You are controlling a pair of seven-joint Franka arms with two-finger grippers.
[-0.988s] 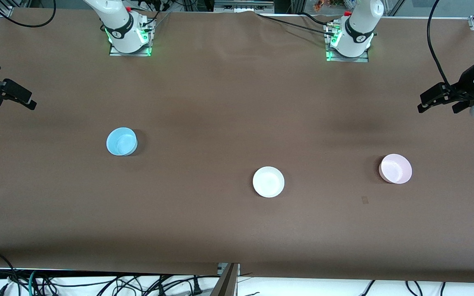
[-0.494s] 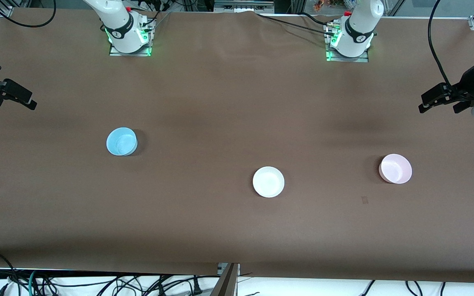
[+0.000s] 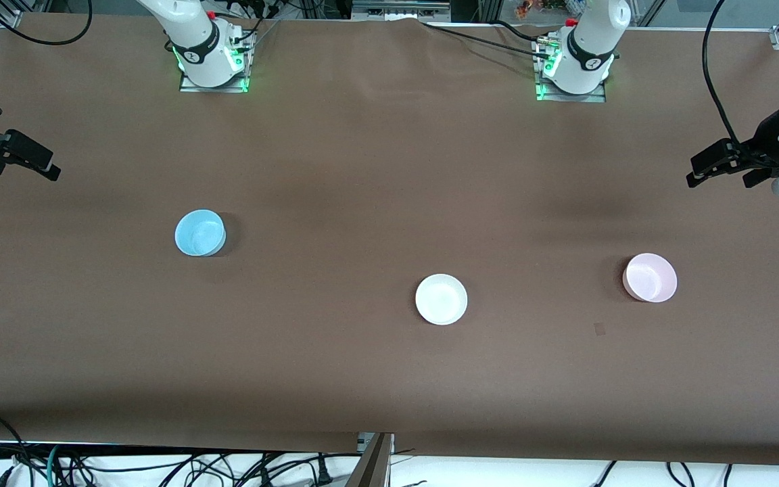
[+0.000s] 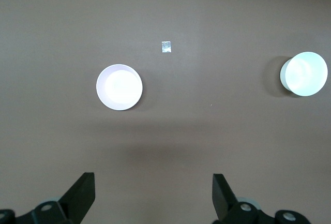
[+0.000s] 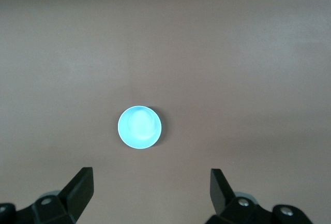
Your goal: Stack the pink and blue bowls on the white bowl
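Pink bowl [image 3: 650, 277], white bowl [image 3: 441, 299], blue bowl [image 3: 200, 233] set well apart on table [image 3: 362, 169], left gripper [image 3: 717, 166] and right gripper [image 3: 14, 157] held wide open, empty, over table ends.

Blue bowl [image 3: 200, 233], white bowl [image 3: 441, 299], pink bowl [image 3: 650, 277] well apart w/ open tabletop [image 3: 362, 169] btwn.

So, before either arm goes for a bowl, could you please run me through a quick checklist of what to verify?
1. White bowl empty, ready to take a stack: ok.
2. Pink bowl upright, alone on the table, toward the left arm's end: ok.
3. Blue bowl upright, alone, toward the right arm's end: ok.
4. Left gripper open and empty, up over the table near its own end: ok.
5. Right gripper open and empty, up over the table with the blue bowl in its wrist view: ok.
6. Any bowl already stacked: not ok, all three stand apart.
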